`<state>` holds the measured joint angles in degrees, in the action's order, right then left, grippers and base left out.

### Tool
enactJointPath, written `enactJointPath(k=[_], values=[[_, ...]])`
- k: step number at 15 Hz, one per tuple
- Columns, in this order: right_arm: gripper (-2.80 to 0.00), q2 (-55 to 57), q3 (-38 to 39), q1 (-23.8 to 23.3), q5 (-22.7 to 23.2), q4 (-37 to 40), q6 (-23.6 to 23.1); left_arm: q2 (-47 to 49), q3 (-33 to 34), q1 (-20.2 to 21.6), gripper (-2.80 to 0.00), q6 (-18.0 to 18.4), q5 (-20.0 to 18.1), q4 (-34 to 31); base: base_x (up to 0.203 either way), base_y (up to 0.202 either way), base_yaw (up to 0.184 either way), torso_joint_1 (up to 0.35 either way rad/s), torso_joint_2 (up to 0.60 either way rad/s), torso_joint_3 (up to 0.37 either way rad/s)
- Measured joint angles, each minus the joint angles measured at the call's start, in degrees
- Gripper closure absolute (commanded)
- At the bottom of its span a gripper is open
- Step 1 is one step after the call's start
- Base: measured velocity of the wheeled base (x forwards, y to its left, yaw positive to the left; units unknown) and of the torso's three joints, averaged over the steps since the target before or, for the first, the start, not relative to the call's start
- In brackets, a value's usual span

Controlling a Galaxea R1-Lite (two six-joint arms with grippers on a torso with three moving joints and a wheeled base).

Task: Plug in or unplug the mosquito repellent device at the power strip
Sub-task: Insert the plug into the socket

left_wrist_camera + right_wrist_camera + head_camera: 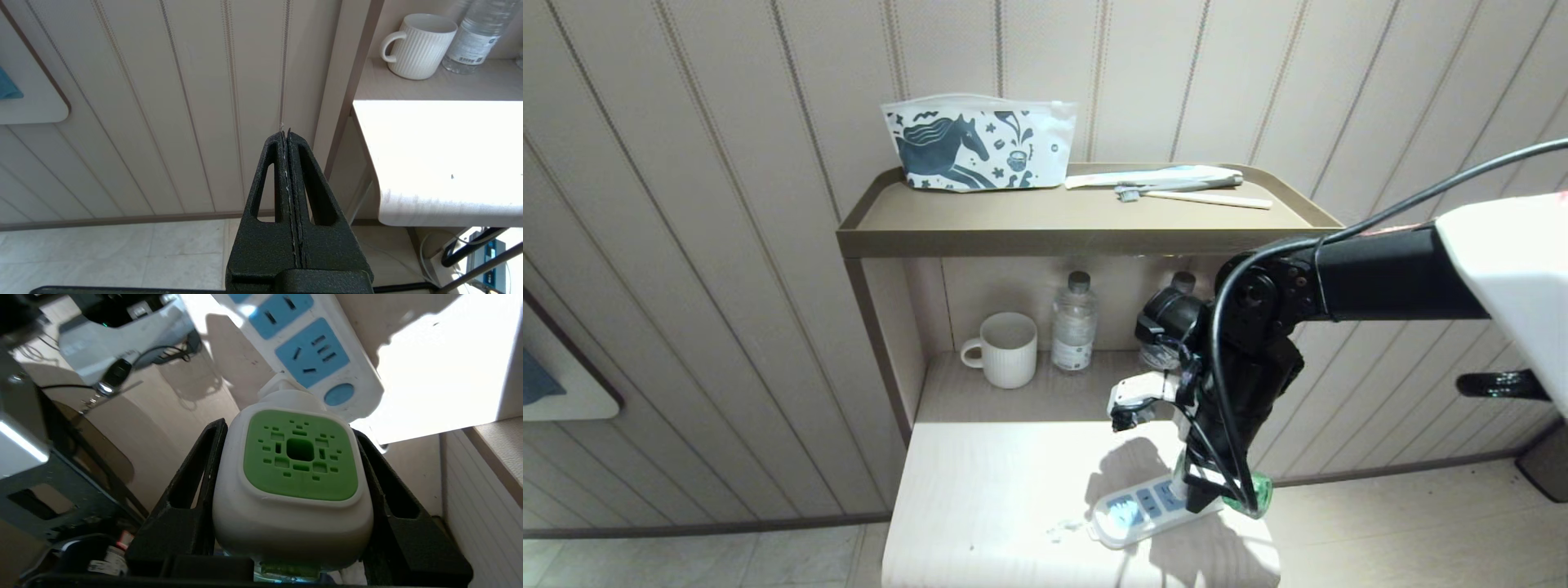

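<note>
The right pincer (pixel 292 486) clasps the device (pixel 292 490) by its white cap, one black finger (pixel 192 490) on each side, just beside the strip's (pixel 310 347) end at the bench's (pixel 980 498) near right edge. The left pincer (pixel 288 139) hangs clenched and empty, off the bench's left side.

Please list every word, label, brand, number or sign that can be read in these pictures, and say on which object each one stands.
No text can be read anywhere.
Water bottle: it has a label, but the print is too small to read.
Pouch: only drawings, a horse and small shapes, no words.
Power strip: no readable marking.
Mosquito repellent device: only a pattern of vent holes.
Mug: plain.
</note>
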<state>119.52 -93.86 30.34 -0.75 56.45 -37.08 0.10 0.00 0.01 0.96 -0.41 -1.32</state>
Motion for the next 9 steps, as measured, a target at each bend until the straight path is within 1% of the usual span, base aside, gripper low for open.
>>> enactJointPath(k=[2, 9], values=[[0.0, 0.98, -0.08, -0.46, -1.88, -0.09, -0.32, 0.0, 0.0, 0.01, 0.0, 0.0, 0.03, 0.0, 0.0, 0.0, 0.0, 0.0, 0.0, 0.0], [0.0, 3.91, -2.72, -1.05, -2.04, -0.41, 0.35, 0.0, 0.0, 0.01, 0.0, 0.0, 0.0, 0.01, 0.0, 0.0, 0.0, 0.0, 0.0, 0.0]])
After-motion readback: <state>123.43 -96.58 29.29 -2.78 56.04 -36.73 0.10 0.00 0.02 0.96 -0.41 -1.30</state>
